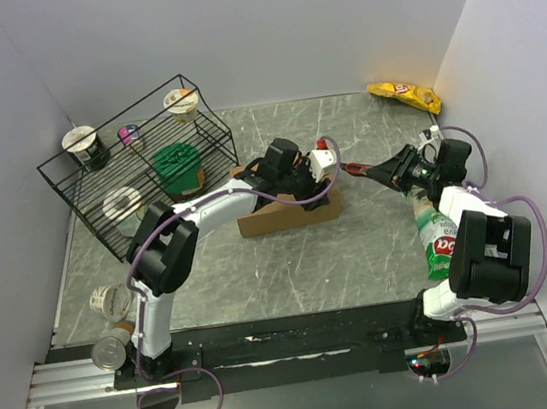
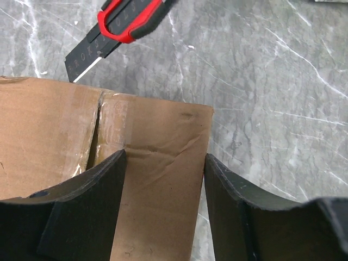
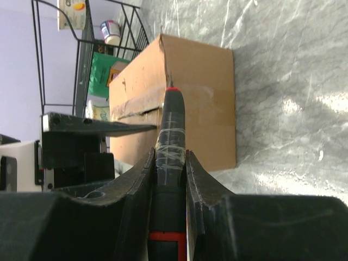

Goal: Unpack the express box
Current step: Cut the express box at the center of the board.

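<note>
From above, the express box (image 1: 290, 212) sits mid-table, just to the right of the black wire rack (image 1: 139, 177), flaps down. The left gripper (image 1: 295, 176) hangs over its top. The right gripper (image 1: 395, 170) reaches in from the side, clenched on a red-and-black utility knife (image 1: 354, 167) that points at the box's end.

In the left wrist view the black fingers (image 2: 87, 212) stand apart, released and holding nothing, astride a stretch of the lid. I cannot tell whether they touch the cardboard. The board is matt brown and lightly creased. Glossy, wrinkled clear tape covers the seam (image 2: 98, 130), and a narrow dark gap shows along it. The segmented blade hovers just past the box edge, over the grey veined table (image 2: 261, 81).

In the right wrist view the pads pinch the knife's tape-wrapped handle, and the tip lines up with the taped band across the box.

The step looks like slitting the tape. I'd keep the blade shallow and run it straight along the seam. The left arm should press down to steady the light carton, with its fingers well off the cut line
</note>
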Available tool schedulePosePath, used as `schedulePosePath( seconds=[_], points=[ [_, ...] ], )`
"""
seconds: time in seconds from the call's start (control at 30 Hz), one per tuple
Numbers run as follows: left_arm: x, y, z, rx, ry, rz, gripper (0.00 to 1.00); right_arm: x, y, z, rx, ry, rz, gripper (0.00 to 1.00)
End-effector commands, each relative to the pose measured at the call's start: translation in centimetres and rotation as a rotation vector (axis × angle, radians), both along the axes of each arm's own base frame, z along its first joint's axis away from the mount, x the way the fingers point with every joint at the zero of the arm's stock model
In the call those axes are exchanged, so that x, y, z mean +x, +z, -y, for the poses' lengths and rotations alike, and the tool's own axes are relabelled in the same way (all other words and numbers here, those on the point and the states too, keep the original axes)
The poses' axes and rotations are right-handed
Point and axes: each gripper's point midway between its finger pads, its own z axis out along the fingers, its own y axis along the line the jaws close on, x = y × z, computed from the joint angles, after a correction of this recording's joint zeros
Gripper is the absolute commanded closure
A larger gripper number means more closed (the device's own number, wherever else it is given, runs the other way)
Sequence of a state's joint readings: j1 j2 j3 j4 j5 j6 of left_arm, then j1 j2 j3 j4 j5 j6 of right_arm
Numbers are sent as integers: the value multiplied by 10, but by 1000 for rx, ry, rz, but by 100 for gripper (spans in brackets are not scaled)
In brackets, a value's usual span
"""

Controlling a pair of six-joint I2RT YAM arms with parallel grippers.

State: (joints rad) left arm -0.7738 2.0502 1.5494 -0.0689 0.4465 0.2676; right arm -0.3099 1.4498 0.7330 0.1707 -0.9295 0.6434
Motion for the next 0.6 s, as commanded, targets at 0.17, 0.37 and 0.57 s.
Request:
schedulePosePath(
  seconds=[0.17, 0.37, 0.57],
  points=[
    [73, -16, -38, 42, 257, 51, 41, -42, -9, -19, 78, 117, -120, 100],
    [74, -15, -39, 39, 257, 51, 41, -48, -8, -16, 94, 147, -129, 100],
    [66, -15, -37, 34, 214, 39, 41, -44, 2, 2, 47, 120, -93, 100]
  ],
)
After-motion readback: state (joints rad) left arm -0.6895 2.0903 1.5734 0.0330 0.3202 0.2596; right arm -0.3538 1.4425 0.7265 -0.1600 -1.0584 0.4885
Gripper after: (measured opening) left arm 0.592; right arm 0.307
